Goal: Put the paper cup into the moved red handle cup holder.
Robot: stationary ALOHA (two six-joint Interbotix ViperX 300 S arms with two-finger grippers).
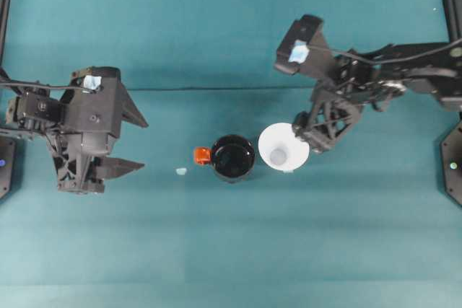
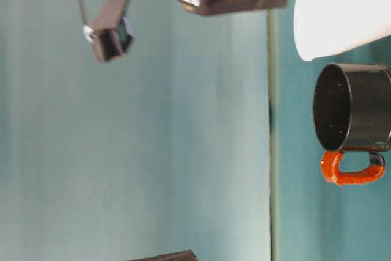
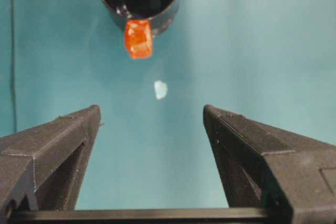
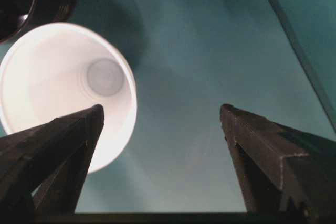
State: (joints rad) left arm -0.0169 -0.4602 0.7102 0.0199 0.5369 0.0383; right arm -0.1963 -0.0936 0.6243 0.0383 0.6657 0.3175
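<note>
Left pincer (image 1: 128, 142) jaws spread wide, right pincer (image 1: 302, 135) jaws apart, angled down

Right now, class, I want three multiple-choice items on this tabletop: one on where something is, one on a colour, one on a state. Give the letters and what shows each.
1. Where does the paper cup stand?
A. inside the red handle cup holder
B. beside the holder, on the side away from its handle
C. next to the left gripper

2. What colour is the holder's handle?
A. orange-red
B. white
C. green

3. How is the right gripper?
A. shut on the cup
B. shut on nothing
C. open, one finger at the cup's rim

Answers:
1 B, the overhead view has the white cup on the table by the black holder, opposite the handle.
2 A, the tab is orange-red in the left wrist view.
3 C, the right wrist view has the fingers wide apart, with one finger in front of the rim.
</note>
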